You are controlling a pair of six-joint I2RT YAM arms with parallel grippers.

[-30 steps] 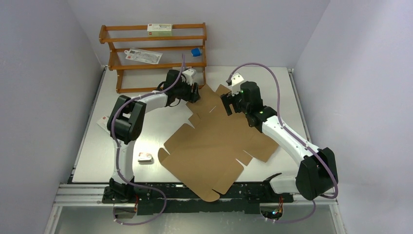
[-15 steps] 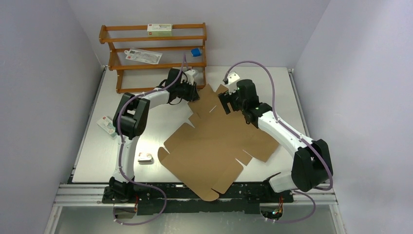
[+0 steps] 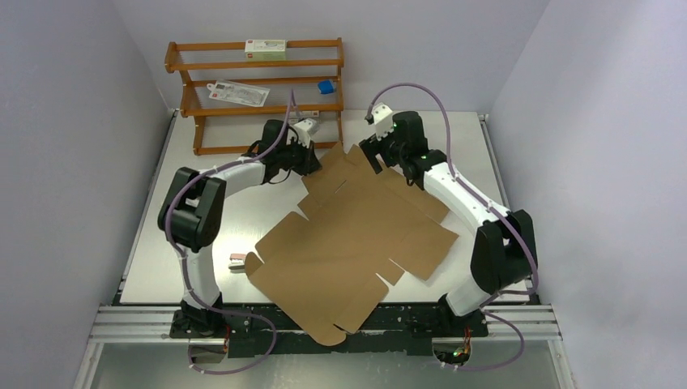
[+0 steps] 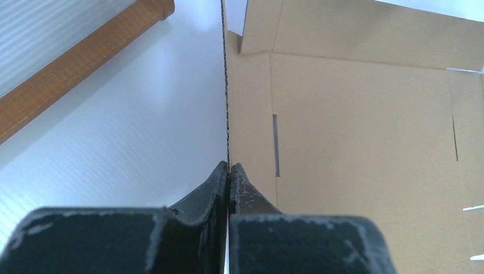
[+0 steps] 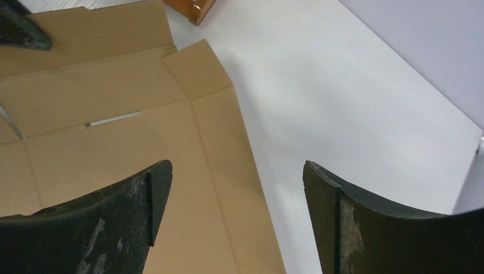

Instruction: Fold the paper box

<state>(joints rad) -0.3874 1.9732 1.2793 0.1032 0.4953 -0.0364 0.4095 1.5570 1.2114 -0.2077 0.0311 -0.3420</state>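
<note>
The paper box [image 3: 356,235] is a flat brown die-cut cardboard sheet with flaps and slits, lying across the middle of the table and overhanging its near edge. My left gripper [image 3: 312,162] is at the sheet's far left corner, shut on the sheet's thin edge. In the left wrist view that edge runs straight into the pinched jaws [image 4: 229,166], with the brown panel [image 4: 354,114] on the right. My right gripper [image 3: 369,154] hovers open over the far right flap; its jaws [image 5: 237,166] straddle the edge of the cardboard [image 5: 114,148] without touching it.
An orange-brown wooden rack [image 3: 255,89] stands at the back left, close behind the left gripper, holding a white carton [image 3: 266,49], a packet [image 3: 237,92] and a blue item [image 3: 326,86]. A small white object [image 3: 238,261] lies by the sheet's near left corner.
The left gripper has closed on the sheet's far edge. The whole sheet has slid and turned to the left, and the right gripper has shifted a little farther back.
</note>
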